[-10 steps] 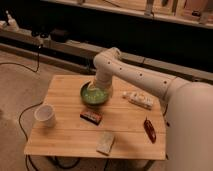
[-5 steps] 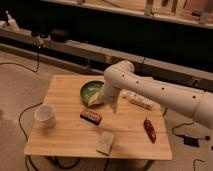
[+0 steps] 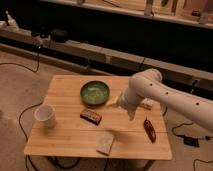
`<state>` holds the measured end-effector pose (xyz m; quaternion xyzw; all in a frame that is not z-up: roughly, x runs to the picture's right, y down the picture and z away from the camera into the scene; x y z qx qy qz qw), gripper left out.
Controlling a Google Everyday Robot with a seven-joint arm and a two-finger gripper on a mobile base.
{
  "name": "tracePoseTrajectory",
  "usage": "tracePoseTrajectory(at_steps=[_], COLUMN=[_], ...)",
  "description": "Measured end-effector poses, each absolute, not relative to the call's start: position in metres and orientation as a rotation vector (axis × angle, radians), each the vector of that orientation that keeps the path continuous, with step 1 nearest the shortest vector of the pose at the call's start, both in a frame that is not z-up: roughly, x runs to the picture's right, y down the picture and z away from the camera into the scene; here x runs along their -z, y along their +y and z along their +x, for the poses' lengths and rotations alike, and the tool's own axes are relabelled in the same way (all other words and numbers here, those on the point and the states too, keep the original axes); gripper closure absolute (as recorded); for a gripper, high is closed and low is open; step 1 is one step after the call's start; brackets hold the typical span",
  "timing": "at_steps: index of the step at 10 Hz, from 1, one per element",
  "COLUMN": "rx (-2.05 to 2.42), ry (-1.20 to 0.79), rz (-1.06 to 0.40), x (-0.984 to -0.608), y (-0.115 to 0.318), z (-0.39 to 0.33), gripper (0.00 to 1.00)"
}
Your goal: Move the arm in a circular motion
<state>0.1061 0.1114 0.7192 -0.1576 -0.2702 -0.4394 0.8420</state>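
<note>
— Where do we find the arm (image 3: 170, 97)?
— It reaches in from the right over the desk (image 3: 65, 142). The hand (image 3: 115, 102) hangs just right of the green bowl (image 3: 95, 93). We can tell that it is apart.
— How will it handle?
— We judge it stiff, heavy and glossy. There is nothing to take hold of, because the arm sweeps itself.
— And its axis?
— The long segment runs from the right edge up-left to a bend. From there it drops, and the hand points nearly straight down. We'd mind the dark packet (image 3: 91, 116) nearby.
</note>
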Motion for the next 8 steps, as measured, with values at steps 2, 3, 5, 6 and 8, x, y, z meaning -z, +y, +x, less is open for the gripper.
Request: tracePoseTrajectory(at_steps=[2, 3, 5, 6, 8], rx=[0.827, 0.776, 0.704, 0.682, 0.673], ry=[-0.502, -0.470, -0.412, -0.382, -0.337], rz=[-0.332, -0.340, -0.356, -0.354, -0.356], x=[-0.721, -0.724, -0.733, -0.740, -0.757], y=[0.100, 0.095, 0.082, 0.067, 0.040], z=[0.148, 0.170, 0.206, 0.222, 0.238], gripper=[0.20, 0.20, 0.20, 0.20, 0.20])
